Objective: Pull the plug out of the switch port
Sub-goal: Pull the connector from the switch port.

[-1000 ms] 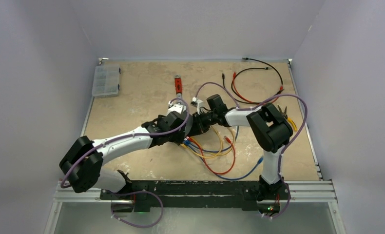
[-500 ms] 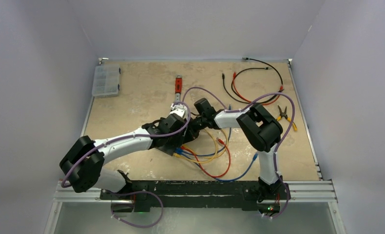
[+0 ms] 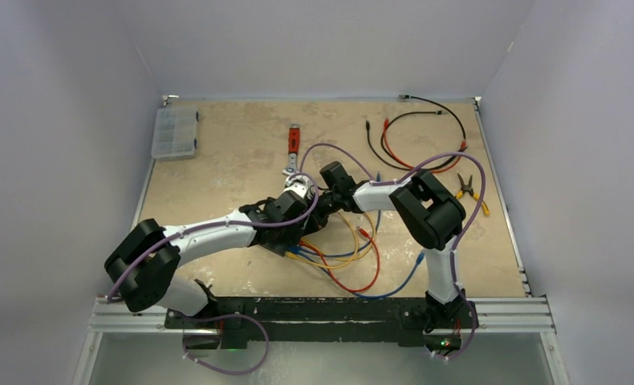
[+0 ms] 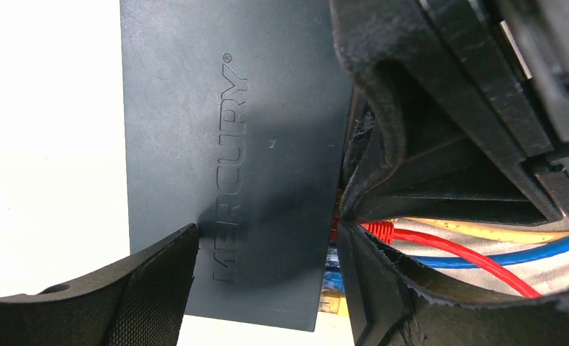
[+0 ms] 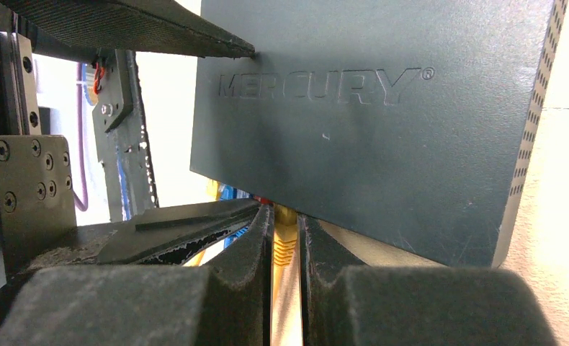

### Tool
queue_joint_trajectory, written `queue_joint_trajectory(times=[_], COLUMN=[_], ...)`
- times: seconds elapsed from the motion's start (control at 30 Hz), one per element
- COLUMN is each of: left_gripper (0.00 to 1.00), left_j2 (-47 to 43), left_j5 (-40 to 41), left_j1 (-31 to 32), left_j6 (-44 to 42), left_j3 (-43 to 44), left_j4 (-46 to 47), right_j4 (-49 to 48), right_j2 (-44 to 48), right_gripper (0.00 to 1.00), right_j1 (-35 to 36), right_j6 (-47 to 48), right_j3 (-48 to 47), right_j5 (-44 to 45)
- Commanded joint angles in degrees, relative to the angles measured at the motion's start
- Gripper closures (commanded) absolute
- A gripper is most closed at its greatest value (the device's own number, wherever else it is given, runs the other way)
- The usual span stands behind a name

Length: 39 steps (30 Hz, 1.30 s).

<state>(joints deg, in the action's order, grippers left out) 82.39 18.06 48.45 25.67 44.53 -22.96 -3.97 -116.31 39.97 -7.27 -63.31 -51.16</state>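
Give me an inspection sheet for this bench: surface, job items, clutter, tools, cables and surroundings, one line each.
Surface: tan table, mottled; no spills seen.
Job's things: black switch marked MERCURY, lying flat; yellow plug at its ported edge, cannot tell whether it is seated.
Clutter: clear compartment box at far left; red-handled wrench mid-table; yellow-handled pliers at right.
Tools: left tool astride the switch, grip unclear; right tool shut on the yellow plug.
Cables: red, yellow and blue patch cables looped near the switch; black and red leads at far right.
Surroundings: plain pale walls on three sides; nothing else seen.
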Motion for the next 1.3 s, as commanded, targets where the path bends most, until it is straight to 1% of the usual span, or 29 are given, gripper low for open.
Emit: queue_joint_trajectory(times=[0.0,0.13,0.4,0.63,0.83,1.0,1.1,1.27], left_gripper=[0.33,0.38,0.43,0.49,0.51,0.52,0.52,0.51], left_j2=[0.9,2.1,5.2,7.7,12.1,13.7,11.7,8.5], left_j5=[0.5,2.1,7.0,11.6,14.4,13.8,12.3,10.0], left_j1=[0.4,0.5,1.2,1.2,1.1,1.1,1.2,1.2], left_j6=[0.3,0.6,2.6,6.2,7.9,7.2,6.2,5.0], left_j3=[-1.2,-0.9,1.0,2.1,4.0,4.6,3.9,2.8], left_j4=[-0.9,-2.1,-6.1,-9.3,-12.0,-11.6,-9.8,-7.9], right_j4=[1.8,1.7,2.6,1.1,1.8,1.8,1.7,-1.3], right_j2=[-1.4,-1.6,-0.5,2.2,4.4,7.6,8.8,10.2], right_gripper=[1.00,1.00,1.00,1.00,1.00,1.00,1.00,1.00], right_j1=[0.5,0.4,0.2,-1.2,-1.6,-2.3,-3.2,-6.5], right_j6=[0.5,0.5,1.2,0.9,1.3,-0.2,-1.5,-5.3], right_j3=[0.6,0.7,1.3,4.7,7.3,7.7,6.0,4.6], right_j5=[-0.7,-0.7,-1.2,-4.8,-5.3,-2.5,2.1,5.5])
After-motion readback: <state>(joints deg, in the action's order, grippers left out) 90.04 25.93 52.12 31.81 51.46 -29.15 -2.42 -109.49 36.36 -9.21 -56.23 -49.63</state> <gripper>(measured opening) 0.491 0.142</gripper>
